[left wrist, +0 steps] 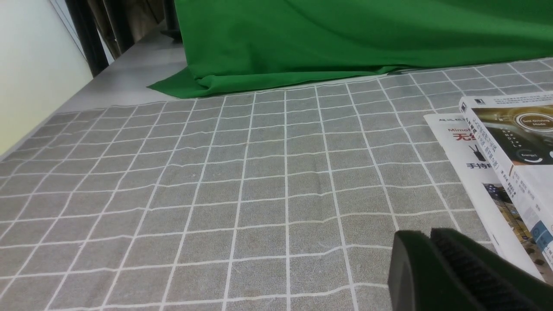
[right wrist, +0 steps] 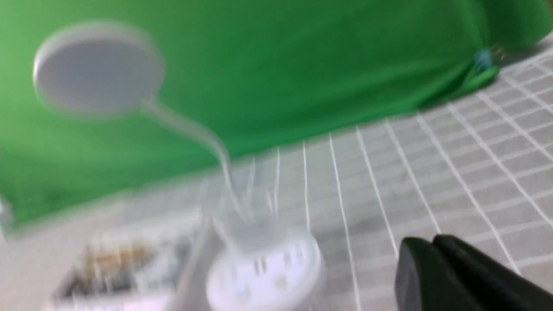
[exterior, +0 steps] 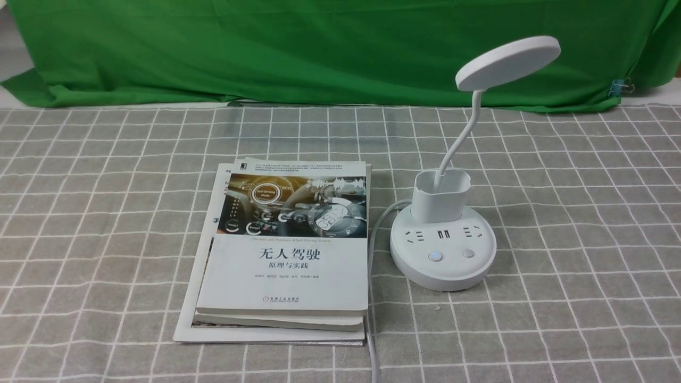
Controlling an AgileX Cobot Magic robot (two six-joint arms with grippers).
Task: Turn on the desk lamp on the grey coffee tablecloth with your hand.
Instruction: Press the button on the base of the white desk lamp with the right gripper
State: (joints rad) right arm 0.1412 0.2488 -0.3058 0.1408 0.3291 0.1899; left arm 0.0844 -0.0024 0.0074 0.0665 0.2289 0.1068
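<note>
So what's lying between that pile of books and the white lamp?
Only a white cord from the desk lamp, trailing over the grey coffee tablecloth beside the books; the front view shows it.

A green cloth (exterior: 319, 48) hangs across the back, its lower edge bunched on the pale surface (left wrist: 129, 73); a small blue clip (exterior: 620, 86) pinches it at the right. A cream wall (left wrist: 30, 65) runs beside the surface; dark posts (left wrist: 86, 30) rise at the far corner; the light is even.
</note>
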